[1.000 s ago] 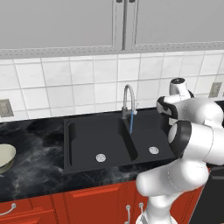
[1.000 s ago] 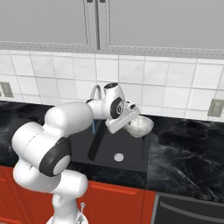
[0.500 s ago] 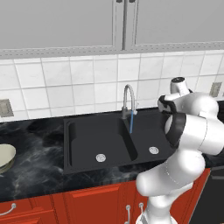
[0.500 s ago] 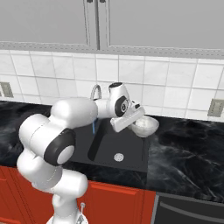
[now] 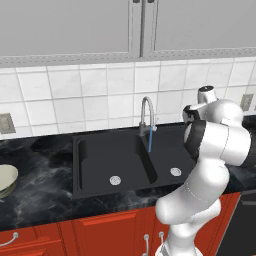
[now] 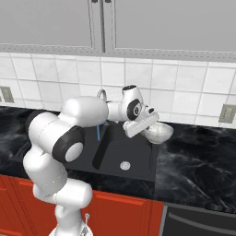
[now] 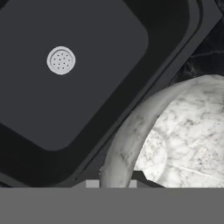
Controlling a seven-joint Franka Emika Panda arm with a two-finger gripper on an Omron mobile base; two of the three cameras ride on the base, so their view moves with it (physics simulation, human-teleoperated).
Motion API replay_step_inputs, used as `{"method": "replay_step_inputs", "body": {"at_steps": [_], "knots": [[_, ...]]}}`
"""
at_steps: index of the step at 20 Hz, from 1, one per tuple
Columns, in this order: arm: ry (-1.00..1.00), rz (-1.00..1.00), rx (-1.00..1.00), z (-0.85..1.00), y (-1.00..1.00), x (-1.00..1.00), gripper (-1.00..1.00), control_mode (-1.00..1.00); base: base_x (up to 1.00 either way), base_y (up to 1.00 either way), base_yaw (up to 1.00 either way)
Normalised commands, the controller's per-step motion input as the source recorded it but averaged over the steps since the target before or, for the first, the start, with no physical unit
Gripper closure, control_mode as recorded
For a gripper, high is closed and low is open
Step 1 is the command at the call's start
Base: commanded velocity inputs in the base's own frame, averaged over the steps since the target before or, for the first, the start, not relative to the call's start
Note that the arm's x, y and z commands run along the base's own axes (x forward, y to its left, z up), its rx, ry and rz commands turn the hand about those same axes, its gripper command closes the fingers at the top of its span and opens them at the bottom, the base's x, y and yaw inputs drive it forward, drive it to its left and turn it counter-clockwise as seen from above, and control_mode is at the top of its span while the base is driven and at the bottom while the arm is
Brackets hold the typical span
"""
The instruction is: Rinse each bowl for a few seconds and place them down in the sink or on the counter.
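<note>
Right-hand end of the sink (image 6: 138, 159), with the gripper (image 6: 148, 123) clamped on the rim of the white-grey bowl (image 6: 158, 132); the hand view shows that rim (image 7: 127, 144) running between the jaws, which stand nearly together on the thin wall. The white-grey bowl is carried clear of any surface, above the line where the right basin meets the counter (image 6: 198, 161), and beyond the faucet (image 5: 145, 114) as seen from the left base view. A thin blue stream (image 5: 149, 142) falls from the spout into the basin, near the divider and apart from the held bowl. The step in hand appears to be the set-down of bowl 1 of 2, its rinse judged complete since it now hangs away from the water. The next move calls for lowering it onto the black marble just right of the basin, or into the basin near the right drain (image 7: 61, 60), keeping it level so it lands on its base, then parting the jaws. Bowl 2, the greenish-cream bowl (image 5: 6, 179), rests on the counter well to the left of the sink and awaits its turn.
</note>
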Motion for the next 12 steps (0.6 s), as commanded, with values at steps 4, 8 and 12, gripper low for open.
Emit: {"method": "replay_step_inputs", "body": {"at_steps": [4,8,12], "knots": [[0.00,0.00,0.00,-0.01,-0.23,0.06,1.00,-1.00,0.00,0.00,0.00],[0.02,-0.01,0.01,-0.09,-0.24,0.07,1.00,-1.00,0.00,0.00,0.00],[0.03,0.00,0.02,-0.15,-0.22,0.10,1.00,-1.00,0.00,0.00,0.00]]}}
